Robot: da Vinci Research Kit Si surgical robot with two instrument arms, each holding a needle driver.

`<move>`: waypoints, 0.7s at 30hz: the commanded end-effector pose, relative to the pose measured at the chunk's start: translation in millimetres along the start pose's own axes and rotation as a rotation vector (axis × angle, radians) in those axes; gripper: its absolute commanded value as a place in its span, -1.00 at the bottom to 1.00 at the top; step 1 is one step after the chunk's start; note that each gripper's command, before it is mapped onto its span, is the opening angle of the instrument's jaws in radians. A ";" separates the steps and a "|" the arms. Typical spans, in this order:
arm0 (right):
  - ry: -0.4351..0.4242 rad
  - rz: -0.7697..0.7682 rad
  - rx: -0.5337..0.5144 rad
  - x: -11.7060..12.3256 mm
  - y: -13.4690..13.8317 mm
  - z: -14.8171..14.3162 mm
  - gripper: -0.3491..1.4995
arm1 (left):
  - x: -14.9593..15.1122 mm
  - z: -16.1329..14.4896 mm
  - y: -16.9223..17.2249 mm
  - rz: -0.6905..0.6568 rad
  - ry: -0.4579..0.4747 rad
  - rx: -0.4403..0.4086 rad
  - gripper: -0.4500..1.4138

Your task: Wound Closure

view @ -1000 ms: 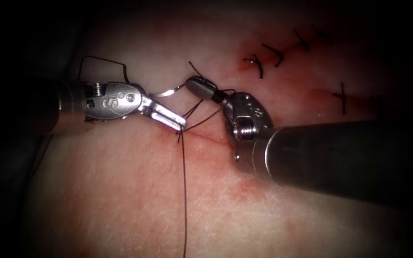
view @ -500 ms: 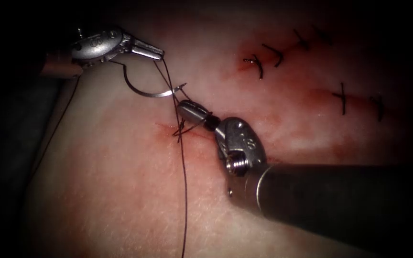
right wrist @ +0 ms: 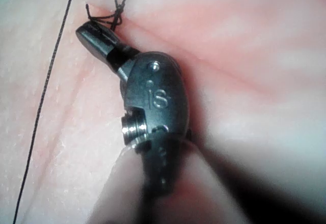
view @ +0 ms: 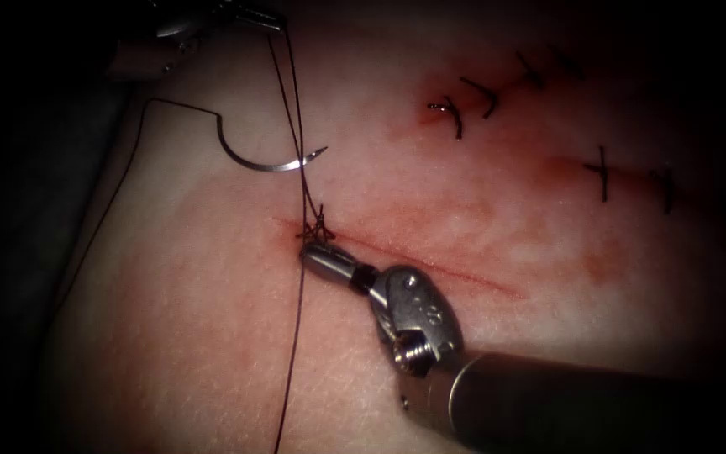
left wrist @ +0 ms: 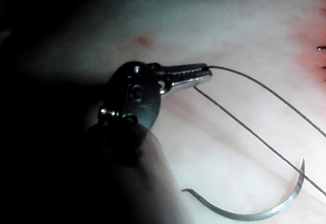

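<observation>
My left tool [view: 272, 17] is high at the far left, jaws shut on the thread [view: 294, 101], which runs taut down to a knot [view: 317, 227] at the left end of the cut [view: 439, 267]. In the left wrist view two strands leave the shut jaws [left wrist: 206, 74]. The curved needle [view: 264, 165] lies free on the tissue, left of and above the knot, outside the tissue; it also appears as a bare arc [left wrist: 254, 215]. My right tool [view: 306, 250] sits just below the knot, jaws shut on the thread's short end [right wrist: 102, 16] at the knot [right wrist: 116, 14].
Several finished stitches [view: 455, 113] cross an older cut at the upper right, and another stitch [view: 602, 172] sits further right. Red fluid stains the tissue [view: 481, 227] around the open cut. A long strand [view: 289, 370] trails to the bottom edge.
My left tool rose up and left, drawing the thread taut. My right tool swept down across the cut to its near side. The loose loops cinched into a knot on the cut.
</observation>
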 end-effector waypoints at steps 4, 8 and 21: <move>-0.003 0.003 0.004 -1.1 -0.5 0.3 -1.00 | -1.1 -0.1 -3.8 -0.013 0.042 0.073 -1.00; -0.005 0.002 0.007 -1.2 -0.6 0.2 -1.00 | -1.4 -0.4 -5.6 -0.020 0.072 0.112 -1.00; -0.023 -0.012 0.034 -2.3 -1.8 -0.2 -1.00 | -1.9 0.4 -10.5 -0.022 0.110 0.164 -1.00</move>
